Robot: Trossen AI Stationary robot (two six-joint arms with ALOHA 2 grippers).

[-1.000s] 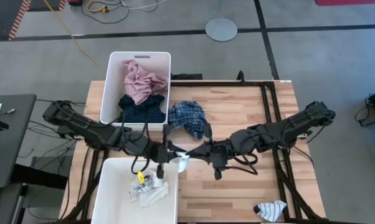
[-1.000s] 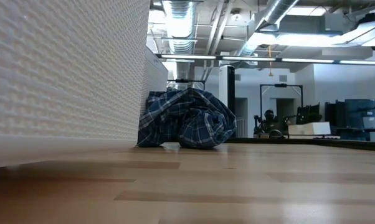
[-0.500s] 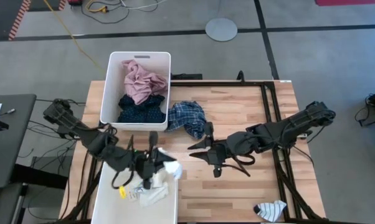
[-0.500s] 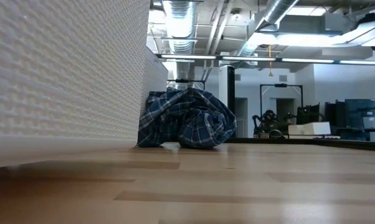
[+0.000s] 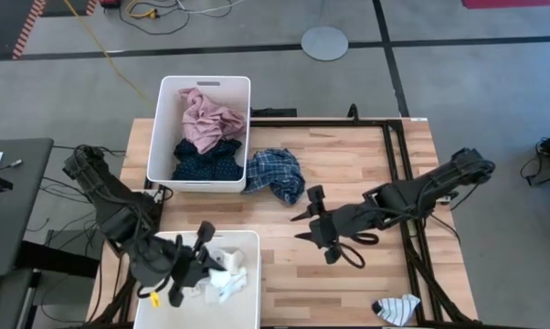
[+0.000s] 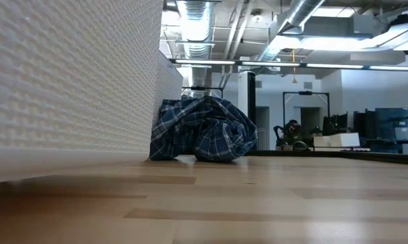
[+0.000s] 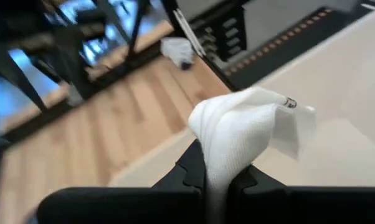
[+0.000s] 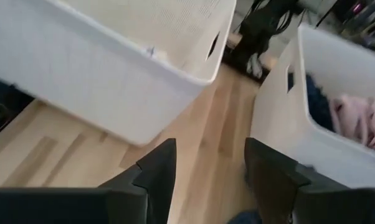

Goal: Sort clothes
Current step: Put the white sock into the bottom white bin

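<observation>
My left gripper point(image 5: 207, 260) is shut on a white sock point(image 5: 231, 261) and holds it over the near white bin point(image 5: 249, 239), where other pale socks point(image 5: 222, 285) lie. Right of that bin, my right gripper point(image 5: 300, 226) stands open above the bare table, with nothing between its fingers point(image 8: 155, 169). The blue plaid shirt point(image 5: 275, 174) lies crumpled on the table beside the far bin point(image 5: 156, 128), which holds the pink shirt point(image 5: 206, 114) and the navy dotted piece point(image 5: 202, 161). A striped sock point(image 5: 396, 309) lies at the table's near right edge. My left gripper pinches a bunched fold of the white sock point(image 7: 220, 163) between its two fingers. The rest of the sock point(image 7: 256, 115) stands out beyond the fingertips, lifted clear above the near bin's inside.
The near bin's wall point(image 6: 68, 81) fills the left of the low view, with the plaid shirt point(image 6: 204, 129) behind it. Bare wood lies between the two arms and toward the right edge. A black frame point(image 5: 398, 164) runs across the table's right part.
Both grippers held the white sock together at the table's middle. My right gripper has opened and let go, and has drawn back a little toward the right. My left gripper, still shut on the sock, has swung toward the table's near left edge, over the near bin.
</observation>
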